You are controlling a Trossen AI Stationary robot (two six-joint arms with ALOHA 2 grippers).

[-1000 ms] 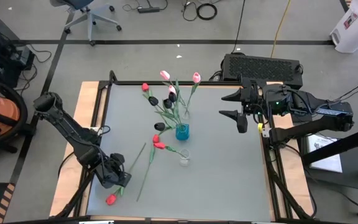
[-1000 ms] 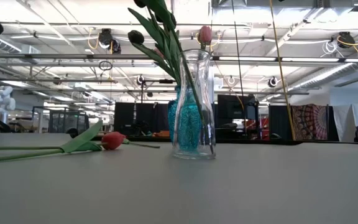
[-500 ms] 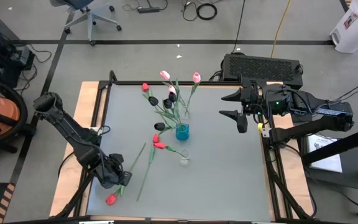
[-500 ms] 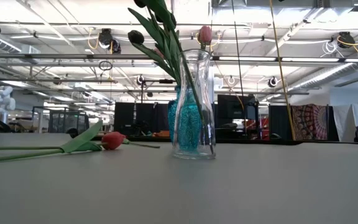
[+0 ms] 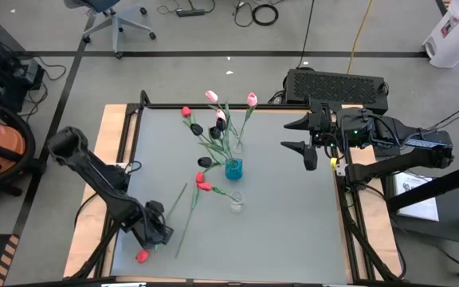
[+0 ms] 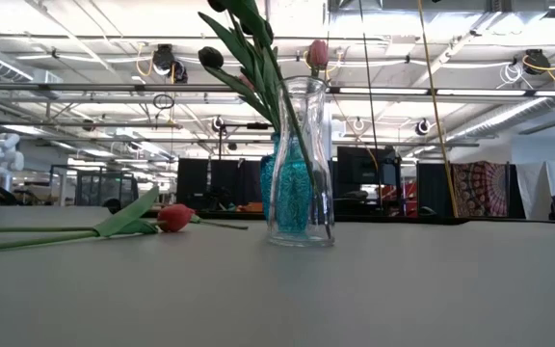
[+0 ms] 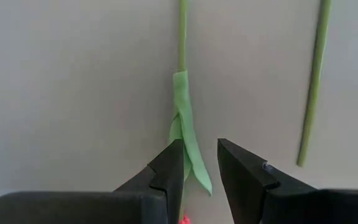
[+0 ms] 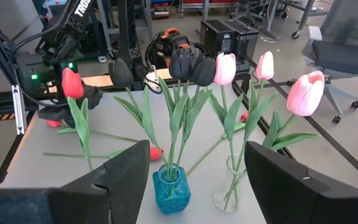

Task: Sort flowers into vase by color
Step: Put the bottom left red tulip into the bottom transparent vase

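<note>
Left gripper [image 7: 199, 165] is low at the near-left corner, fingers narrowly parted astride the green stem of a red-headed artificial tulip [image 5: 143, 255] lying flat, lined up to pinch it. Right gripper [image 5: 300, 135] waits spread wide, far right, empty.

Three vases are being seen on the desk [image 5: 293, 223]: a blue vase [image 5: 233, 169] and two clear vases [image 5: 236, 204]. Eleven tulip heads are being counted: four black tulips [image 8: 181, 62], three pink tulips [image 8: 306, 92] and four red tulips [image 8: 72, 83]. Two claws are being shown, a left claw [image 5: 159, 237] and a right claw [image 5: 300, 135].
</note>
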